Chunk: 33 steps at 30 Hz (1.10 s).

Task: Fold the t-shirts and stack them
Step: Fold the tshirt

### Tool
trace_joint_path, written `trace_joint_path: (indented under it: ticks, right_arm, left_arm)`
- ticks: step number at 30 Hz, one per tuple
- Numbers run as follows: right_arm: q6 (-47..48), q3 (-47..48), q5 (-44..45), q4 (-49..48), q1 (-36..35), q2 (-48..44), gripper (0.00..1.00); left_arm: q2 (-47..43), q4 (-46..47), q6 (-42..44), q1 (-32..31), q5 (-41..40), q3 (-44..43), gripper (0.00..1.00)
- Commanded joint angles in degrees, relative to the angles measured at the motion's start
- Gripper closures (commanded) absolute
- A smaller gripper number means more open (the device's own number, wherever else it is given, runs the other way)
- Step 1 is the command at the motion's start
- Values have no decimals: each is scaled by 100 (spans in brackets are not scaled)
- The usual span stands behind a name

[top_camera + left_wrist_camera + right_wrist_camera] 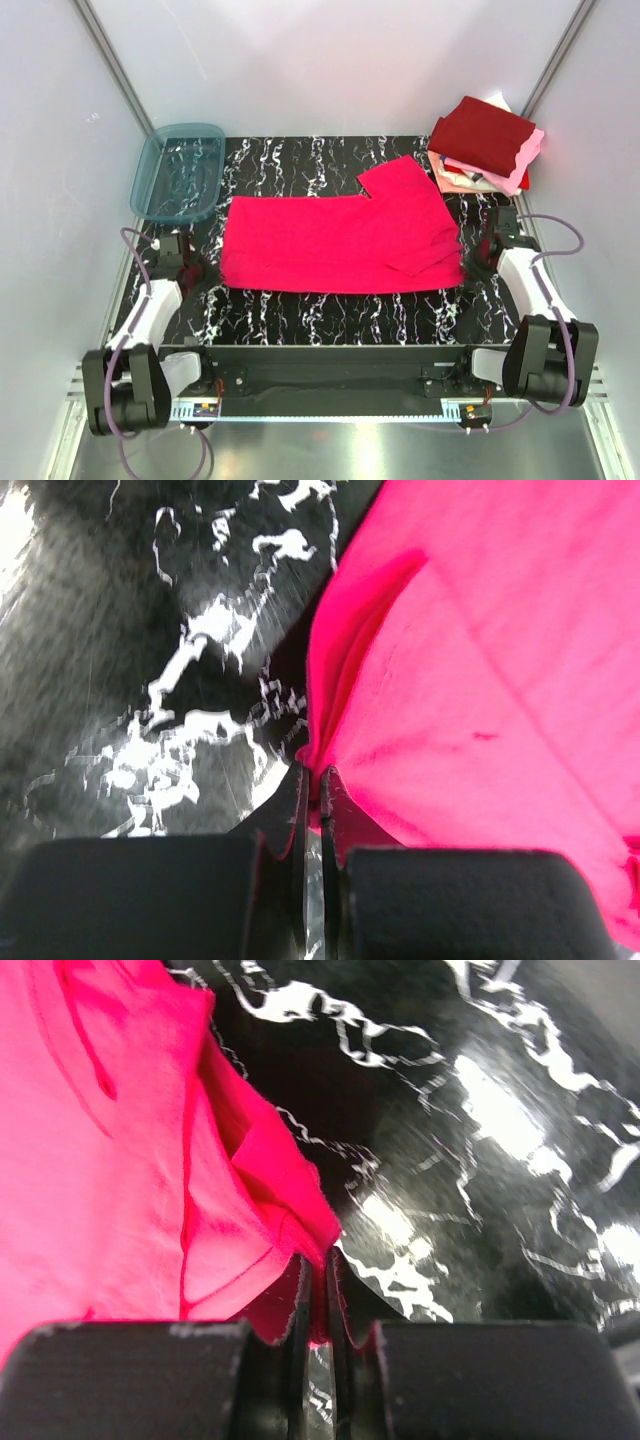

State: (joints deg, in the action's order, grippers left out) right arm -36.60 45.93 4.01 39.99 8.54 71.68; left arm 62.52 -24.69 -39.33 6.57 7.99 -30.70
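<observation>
You are pinching the red shirt (340, 240) at both ends: left gripper (313, 780) clamping its left edge, right gripper (318, 1265) its right corner.

so left gripper (203, 268) sits low at middle left, right gripper (476, 262) low at middle right, both reaching forward, jaws pinched tight on the red t-shirt (340, 240) edges

The bright pinkish-red t-shirt (480, 680) is cut off by the picture edges in both wrist views, and the black marbled tabletop (120, 660) is blurred in the left one. At the far right, the lower folded t-shirts (518, 170) are largely covered by the dark maroon t-shirt (482, 132); their number cannot be told.
</observation>
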Motion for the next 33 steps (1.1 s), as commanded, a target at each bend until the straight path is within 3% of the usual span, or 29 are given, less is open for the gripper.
trace_joint_path:
  ticks: [1,5,11,12,13,14,15,16,17,18,19,22,27,33]
  right_arm:
    - [-399,57,188,492,236,-548,100]
    - [-620,-84,267,712,403,-909,100]
    - [-875,-119,170,1081,649,-1243,97]
    - [-927,-154,214,1142,667,-1340,88]
    - [-1041,-233,292,1178,693,-1602,81]
    - [-1094,-243,337,1213,693,-1744,70]
    - [-1173,-234,407,1248,711,-1867,25]
    - [-1244,-147,529,1301,728,-2086,9]
    - [-1244,-76,609,1318,729,-2166,1]
    - [-1201,-6,784,1327,737,-2219,0]
    - [-1157,169,846,1319,746,-2272,0]
    - [-650,433,385,812,746,-2255,1]
    - [197,934,-2111,-561,676,-1396,5]
    - [750,3147,-1949,-229,-17,1161,13]
  left_arm:
    - [-459,-396,-197,-128,-95,81,100]
    - [-915,-659,-566,-200,185,283,100]
    - [-1786,-1221,-1103,-464,-42,416,99]
    - [-1848,-1292,-1103,-463,-60,320,96]
    - [-1910,-1363,-1086,-472,-26,293,83]
    - [-2032,-1520,-1094,-472,53,214,77]
    - [-2103,-1617,-1094,-481,62,152,70]
    - [-2286,-1740,-1068,-481,19,82,51]
    - [-2375,-2002,-1024,-481,-16,-136,39]
    - [-2437,-2170,-963,-481,-112,-304,29]
    - [-2481,-2276,-771,-481,-192,-479,13]
    - [-2508,-2584,-227,-472,-438,-1270,1]
    - [-2236,-2252,531,-472,-333,-1650,1]
    - [-1893,-1645,856,-472,88,-1325,1]
